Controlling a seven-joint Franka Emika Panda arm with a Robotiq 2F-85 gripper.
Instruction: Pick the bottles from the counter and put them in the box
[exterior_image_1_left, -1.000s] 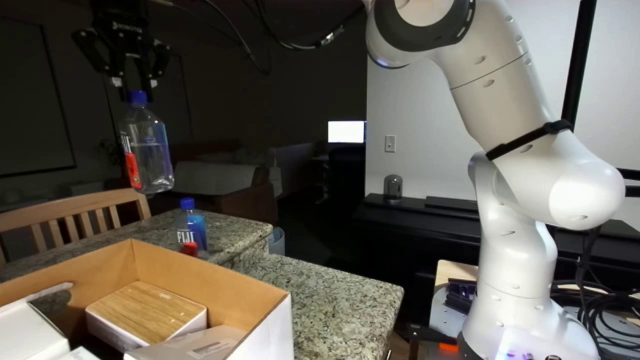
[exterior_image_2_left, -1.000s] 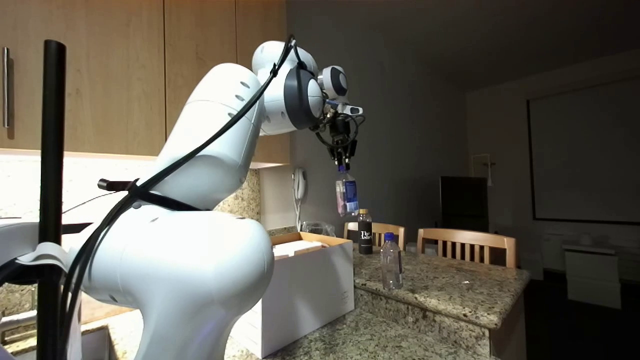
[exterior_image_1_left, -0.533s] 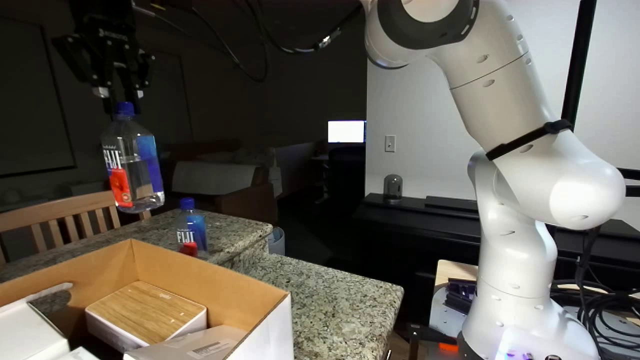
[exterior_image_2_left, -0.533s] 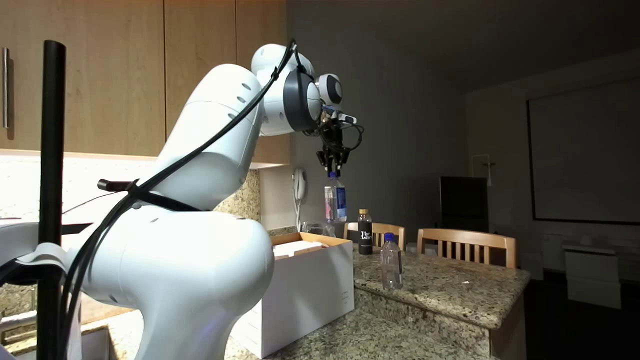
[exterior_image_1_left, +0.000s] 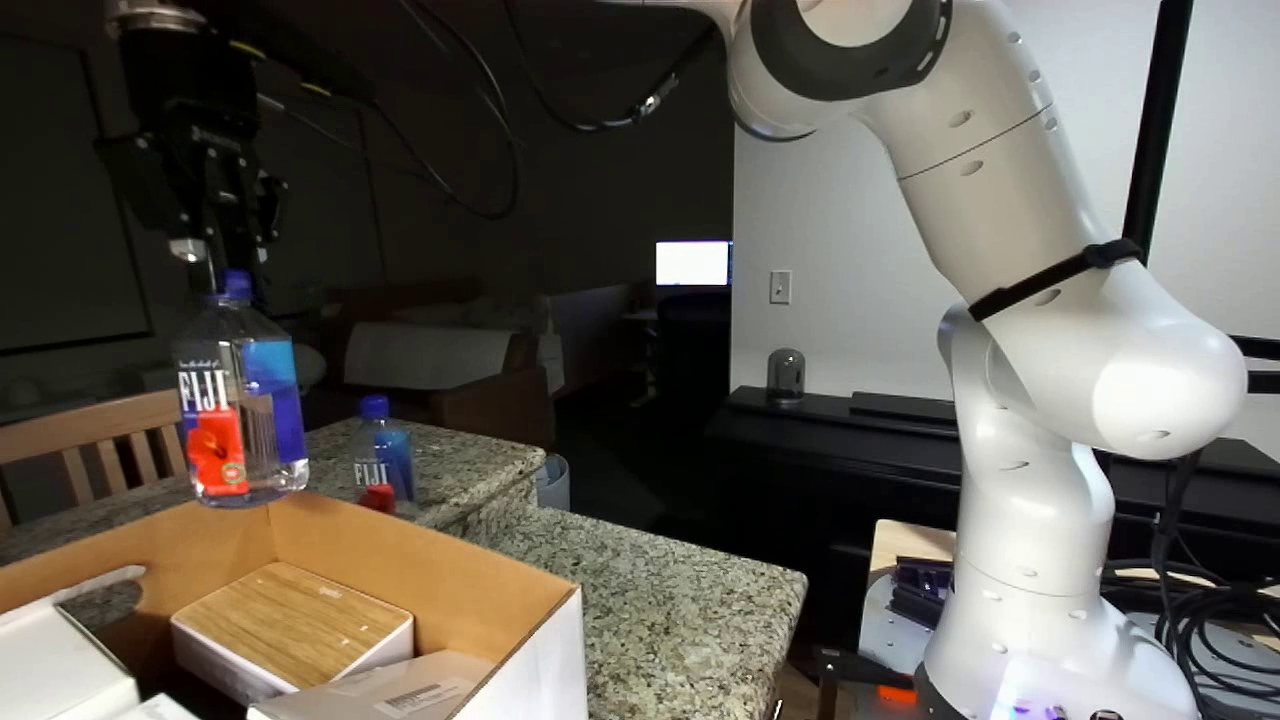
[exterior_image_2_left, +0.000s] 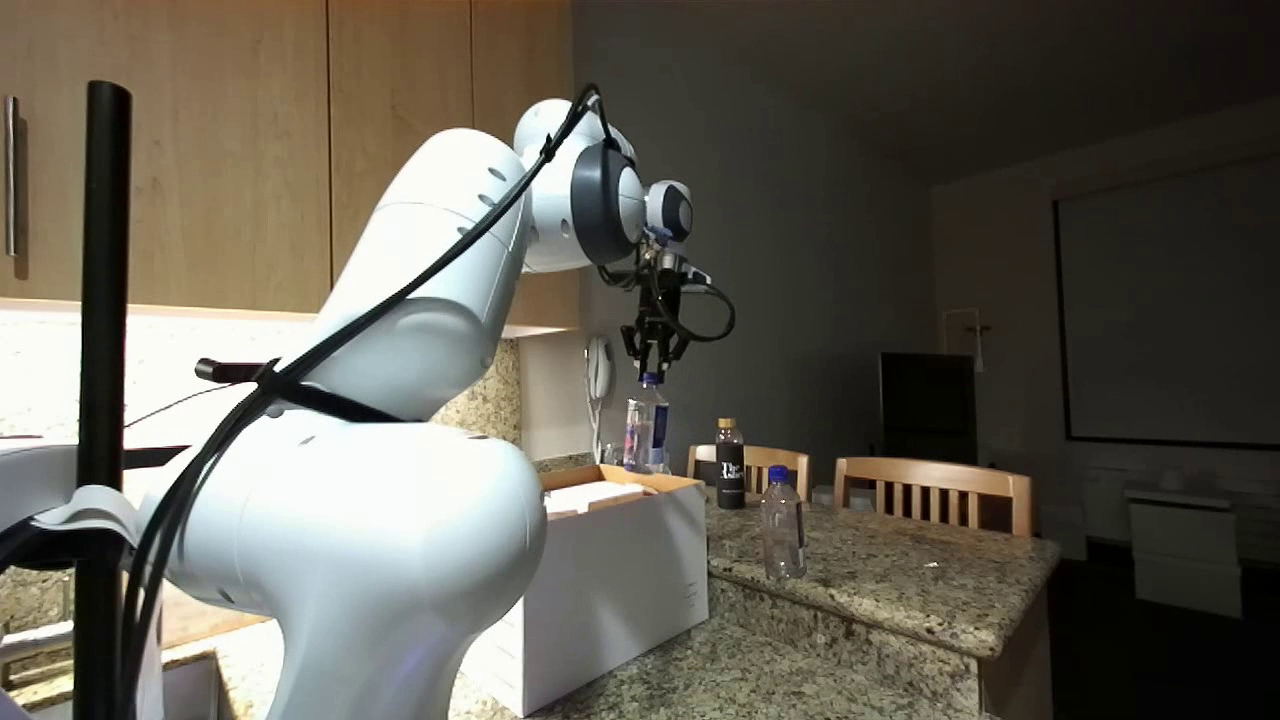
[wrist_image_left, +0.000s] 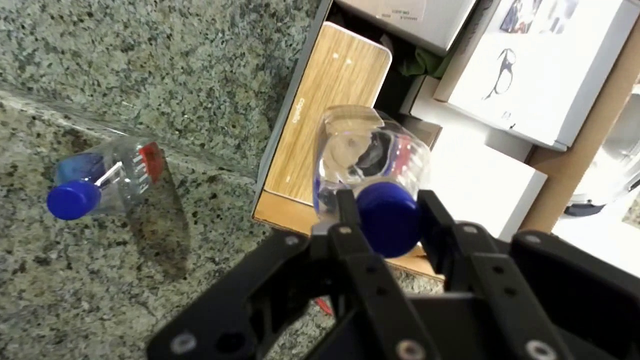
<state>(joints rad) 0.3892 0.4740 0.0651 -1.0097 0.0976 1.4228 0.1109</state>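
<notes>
My gripper (wrist_image_left: 387, 205) is shut on the blue cap of a clear bottle (wrist_image_left: 367, 145) with a red label. This bottle hangs upright and shows in both exterior views (exterior_image_1_left: 240, 410) (exterior_image_2_left: 646, 430). In the wrist view it is over the open cardboard box (wrist_image_left: 285, 210), above the wood-topped block. In an exterior view its base overlaps the box's far rim (exterior_image_1_left: 420, 545). A second blue-capped bottle (exterior_image_1_left: 382, 460) stands on the raised part of the granite counter (exterior_image_2_left: 900, 570), outside the box. It also shows in the wrist view (wrist_image_left: 110, 172).
The box holds a wood-topped block (wrist_image_left: 327, 110), white cartons (wrist_image_left: 520, 75) and a grey packet (exterior_image_1_left: 390, 685). A dark bottle with a tan cap (exterior_image_2_left: 730, 470) stands on the raised counter. Wooden chairs (exterior_image_2_left: 940, 480) stand behind it. Wooden cabinets (exterior_image_2_left: 420, 90) hang beyond the arm.
My gripper has moved down with the held bottle, toward the box. In an exterior view the bottle has turned, its label now facing the camera. The standing bottle and the box have not moved.
</notes>
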